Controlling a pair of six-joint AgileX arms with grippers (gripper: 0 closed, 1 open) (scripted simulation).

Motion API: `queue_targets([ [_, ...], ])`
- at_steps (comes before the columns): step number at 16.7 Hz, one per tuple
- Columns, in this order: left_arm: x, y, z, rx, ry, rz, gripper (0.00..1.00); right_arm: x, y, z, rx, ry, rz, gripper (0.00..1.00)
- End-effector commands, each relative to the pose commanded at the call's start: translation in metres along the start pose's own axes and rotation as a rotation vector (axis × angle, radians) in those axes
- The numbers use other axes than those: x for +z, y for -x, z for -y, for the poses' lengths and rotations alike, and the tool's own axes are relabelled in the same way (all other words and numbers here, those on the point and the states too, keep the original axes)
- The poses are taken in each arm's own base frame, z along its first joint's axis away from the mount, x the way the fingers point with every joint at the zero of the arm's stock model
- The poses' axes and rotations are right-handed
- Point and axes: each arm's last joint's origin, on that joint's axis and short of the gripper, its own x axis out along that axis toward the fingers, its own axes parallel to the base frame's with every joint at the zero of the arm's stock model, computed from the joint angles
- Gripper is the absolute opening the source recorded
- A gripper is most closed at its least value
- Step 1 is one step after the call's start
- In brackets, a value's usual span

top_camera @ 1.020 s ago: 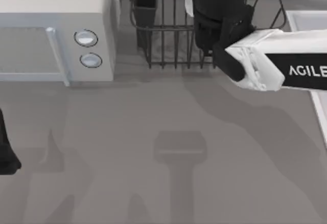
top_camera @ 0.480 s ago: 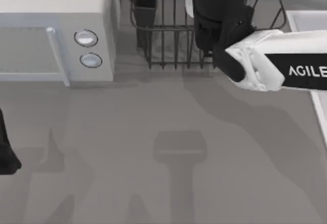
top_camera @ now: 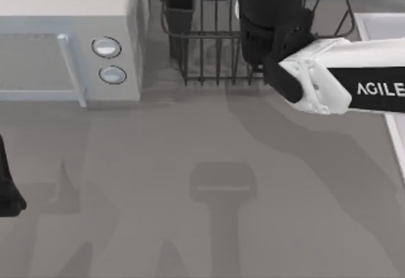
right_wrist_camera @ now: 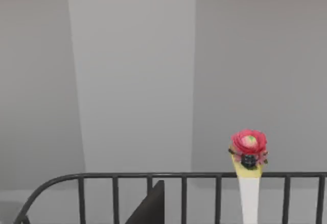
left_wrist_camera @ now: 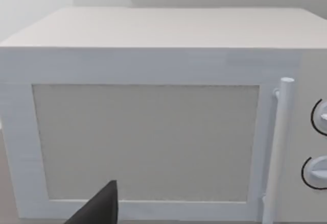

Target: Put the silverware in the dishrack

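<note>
The dishrack (top_camera: 202, 56), a dark wire rack with a utensil cup (top_camera: 180, 9) at its left corner, stands at the back of the table. My right gripper (top_camera: 272, 18) hangs over the rack's right part. In the right wrist view the silverware (right_wrist_camera: 249, 193) is a white handle topped with a pink flower (right_wrist_camera: 249, 145). It stands upright by the dishrack's top rail (right_wrist_camera: 112, 175). Whether the gripper holds it I cannot tell. My left gripper (top_camera: 7, 192) is parked at the table's left edge, facing the microwave (left_wrist_camera: 153, 132).
A white microwave (top_camera: 63, 31) with two round knobs (top_camera: 106, 47) fills the back left, close beside the rack. A white edge (top_camera: 380, 25) runs along the right side. The grey tabletop (top_camera: 202, 195) lies open in front.
My right gripper has barely shifted over the dishrack. The left arm has not moved.
</note>
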Motion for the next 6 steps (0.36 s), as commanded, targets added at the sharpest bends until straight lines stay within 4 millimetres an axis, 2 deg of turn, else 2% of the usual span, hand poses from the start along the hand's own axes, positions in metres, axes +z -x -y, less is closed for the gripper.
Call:
queue_targets([
  [6, 0.0, 0.0, 0.0, 0.0, 0.0, 0.0, 1.0, 0.0, 0.0, 0.0, 0.0, 0.0, 0.0, 1.0],
])
